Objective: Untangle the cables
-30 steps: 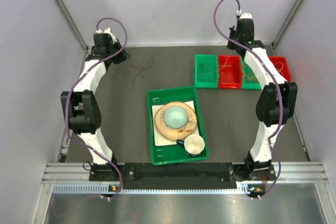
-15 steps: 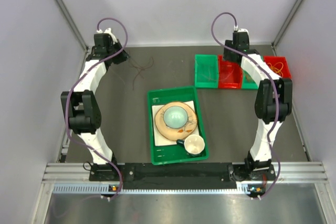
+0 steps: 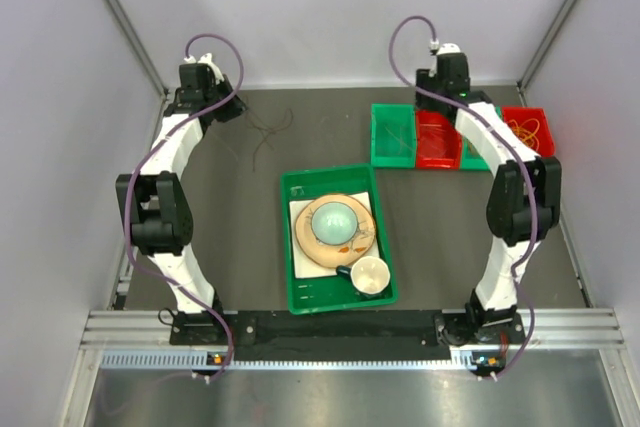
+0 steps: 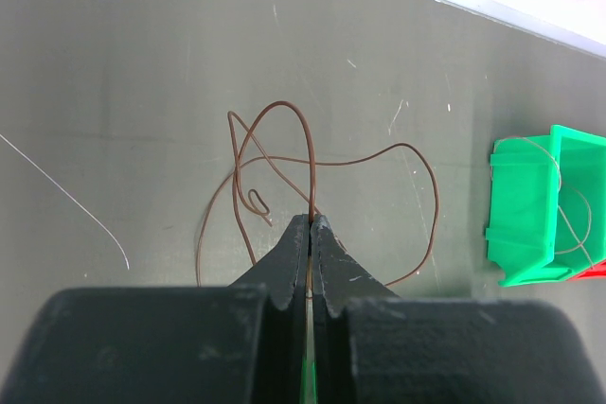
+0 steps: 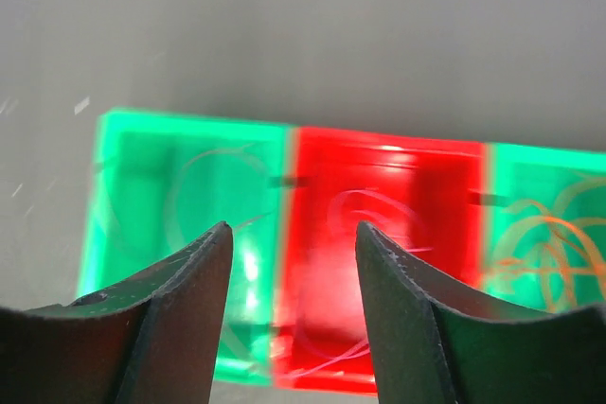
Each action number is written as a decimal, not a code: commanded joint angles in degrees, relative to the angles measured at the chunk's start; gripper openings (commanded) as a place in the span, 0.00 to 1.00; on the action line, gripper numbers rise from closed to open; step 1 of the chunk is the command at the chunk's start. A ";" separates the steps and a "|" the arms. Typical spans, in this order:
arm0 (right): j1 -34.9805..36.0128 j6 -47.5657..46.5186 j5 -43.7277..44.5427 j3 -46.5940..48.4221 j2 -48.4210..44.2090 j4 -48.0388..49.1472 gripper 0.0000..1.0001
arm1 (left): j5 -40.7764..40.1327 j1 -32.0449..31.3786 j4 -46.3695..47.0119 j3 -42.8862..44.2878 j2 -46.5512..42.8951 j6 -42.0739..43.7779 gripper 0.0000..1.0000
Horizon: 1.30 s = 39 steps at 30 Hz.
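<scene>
Dark grey worktop [image 3: 230, 237] ringed by pale walls, where the left tool [image 4: 311, 219] is pinched together on a looped brown cable [image 4: 284, 106] at far left, while the right tool [image 5: 294, 229] hangs, jaws apart, above a green bin [image 5: 114, 196] and red bin [image 5: 454, 167] holding thin cables [image 5: 355, 203].

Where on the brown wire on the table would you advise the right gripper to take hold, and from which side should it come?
Probably the wide outer bend of the brown wire, from straight above, jaws across the strand. There one strand lies alone on the table, clear of the crossings, and away from the middle strand that the shut left gripper pinches.
</scene>
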 commanded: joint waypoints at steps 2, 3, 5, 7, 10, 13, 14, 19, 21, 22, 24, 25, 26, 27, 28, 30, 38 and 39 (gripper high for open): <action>7.90 -10.06 2.44 -2.68 -1.19 0.18 0.55 | -0.38 -0.14 1.48 0.33 -1.54 0.48 0.00; 8.52 -10.32 1.65 -2.33 -0.58 -0.52 0.56 | -0.38 -0.14 1.48 0.33 -1.63 0.48 0.00; 8.96 -10.85 2.00 -1.80 1.26 -1.14 0.59 | -0.56 -0.14 1.31 0.33 -1.80 0.48 0.00; 9.23 -11.11 1.30 -0.66 2.58 -2.10 0.59 | -0.73 -0.14 1.13 0.33 -2.15 0.56 0.00; 9.58 -11.20 1.12 0.31 4.78 -2.81 0.60 | -0.82 -0.14 0.96 0.24 -2.24 0.65 0.00; 9.93 -11.29 2.51 1.19 6.63 -3.60 0.60 | -0.82 -0.05 0.96 0.16 -2.15 0.65 0.00; 10.02 -11.38 2.70 1.10 6.89 -3.60 0.60 | -0.91 -0.14 1.04 0.16 -2.24 0.65 0.00; 10.28 -11.64 2.96 1.19 8.82 -3.25 0.59 | -0.82 -0.14 0.95 0.33 -2.07 0.83 0.00; 10.37 -11.64 3.66 1.98 9.79 -3.60 0.59 | -0.65 -0.14 0.95 0.33 -1.98 0.83 0.00; 10.37 -11.64 3.93 2.16 10.23 -3.52 0.54 | -0.82 -0.14 0.87 0.33 -2.07 0.91 0.00; 10.37 -11.47 4.37 2.51 10.32 -3.16 0.32 | -0.91 -0.14 0.78 0.33 -2.07 0.92 0.00; 10.37 -11.03 4.81 2.60 10.15 -3.08 0.00 | -1.00 -0.05 0.69 0.33 -2.15 1.18 0.00; 10.46 -10.77 5.16 2.68 9.37 -2.99 0.00 | -1.08 -0.14 0.69 0.33 -2.15 1.27 0.00; 10.37 -10.68 5.42 2.42 8.66 -2.12 0.00 | -1.09 -0.14 0.60 0.33 -2.24 1.27 0.00; 10.46 -10.07 5.51 2.25 7.61 -1.59 0.00 | -1.00 -0.14 0.60 0.42 -2.24 1.35 0.00; 10.46 -9.45 5.78 0.67 3.84 0.69 0.00 | -1.00 -0.05 0.52 0.59 -2.33 1.35 0.00; 9.06 -7.25 8.41 -1.88 -9.18 4.57 0.00 | -0.82 -0.14 0.60 0.33 -2.59 1.44 0.00; 8.62 -5.51 8.33 -1.89 -10.23 4.92 0.00 | -0.82 -0.14 0.69 0.33 -2.59 1.44 0.00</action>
